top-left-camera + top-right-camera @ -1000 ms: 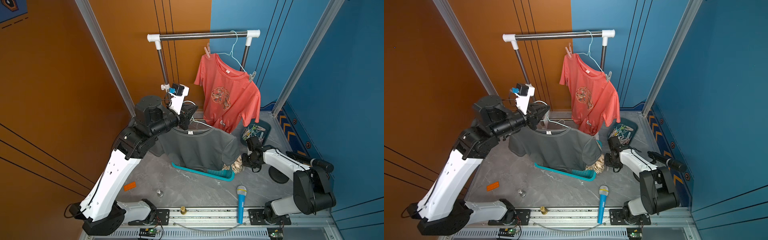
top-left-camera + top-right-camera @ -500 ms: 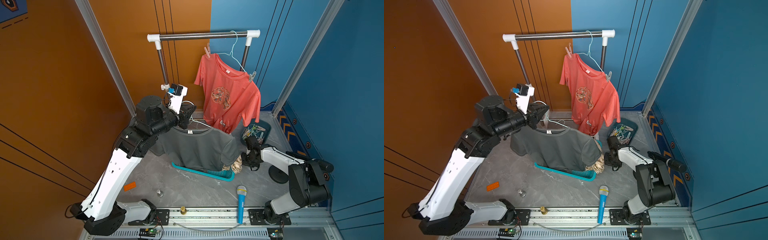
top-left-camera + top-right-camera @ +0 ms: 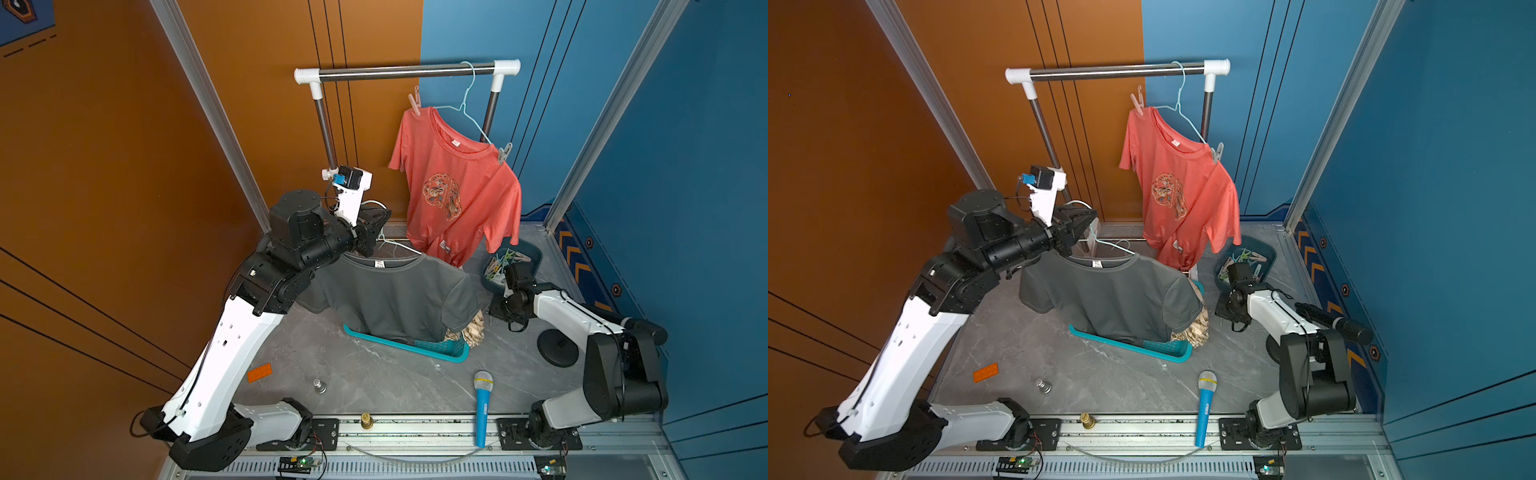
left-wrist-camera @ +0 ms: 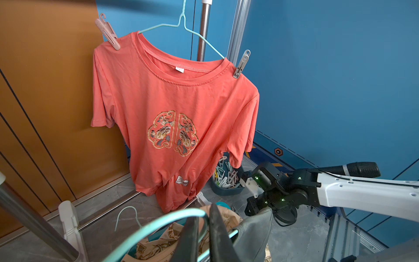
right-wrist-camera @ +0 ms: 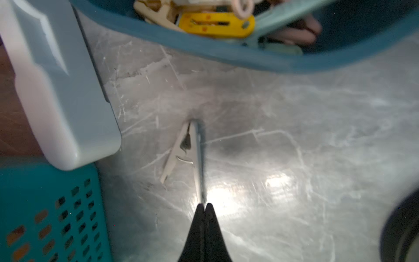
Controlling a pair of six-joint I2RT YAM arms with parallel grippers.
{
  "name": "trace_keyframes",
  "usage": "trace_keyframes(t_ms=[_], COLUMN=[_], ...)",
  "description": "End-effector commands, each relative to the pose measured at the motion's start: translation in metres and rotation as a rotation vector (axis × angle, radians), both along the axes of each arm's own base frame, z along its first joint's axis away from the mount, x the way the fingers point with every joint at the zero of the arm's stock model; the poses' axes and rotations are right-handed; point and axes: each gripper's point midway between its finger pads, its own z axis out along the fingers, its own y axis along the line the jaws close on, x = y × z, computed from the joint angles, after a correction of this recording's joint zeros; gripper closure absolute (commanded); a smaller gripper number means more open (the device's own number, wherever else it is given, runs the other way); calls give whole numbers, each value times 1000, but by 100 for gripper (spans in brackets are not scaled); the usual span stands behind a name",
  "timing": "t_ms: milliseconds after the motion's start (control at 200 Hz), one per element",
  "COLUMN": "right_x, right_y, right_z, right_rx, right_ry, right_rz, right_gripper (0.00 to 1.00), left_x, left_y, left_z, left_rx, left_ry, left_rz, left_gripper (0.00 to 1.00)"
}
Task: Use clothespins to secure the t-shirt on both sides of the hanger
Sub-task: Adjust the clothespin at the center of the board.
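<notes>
A grey t-shirt hangs on a mint wire hanger. My left gripper is shut on the hanger's hook and holds it above the table. My right gripper is shut, low over the table beside the blue bin of clothespins. A pale clothespin lies on the table just ahead of it. One leg's end meets the closed tips; whether it is pinched does not show.
A red t-shirt hangs on the rack rail, pinned by a pink clothespin and a grey one. A teal basket with patterned cloth sits under the grey shirt. The rack's foot, a blue toy microphone and an orange brick are nearby.
My right gripper's jaws have closed fully, and its arm has shifted a little near the bin. The left arm holds the hanger almost where it was.
</notes>
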Motion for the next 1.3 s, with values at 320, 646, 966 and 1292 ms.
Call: trace_keyframes(t_ms=[320, 646, 966, 1292], right_x=[54, 32, -31, -40], right_y=[18, -9, -23, -11], right_z=[-13, -24, -23, 4], right_rx=[-12, -98, -85, -34], right_ry=[-11, 41, 79, 32], right_rz=[28, -16, -73, -26], right_gripper=[100, 100, 100, 47], left_x=[-3, -4, -6, -6], left_y=[7, 8, 10, 11], left_z=[10, 10, 9, 11], left_rx=[-38, -46, -50, -59], left_ry=[-22, -22, -26, -27], left_rz=[2, 2, 4, 2], left_gripper=[87, 87, 87, 87])
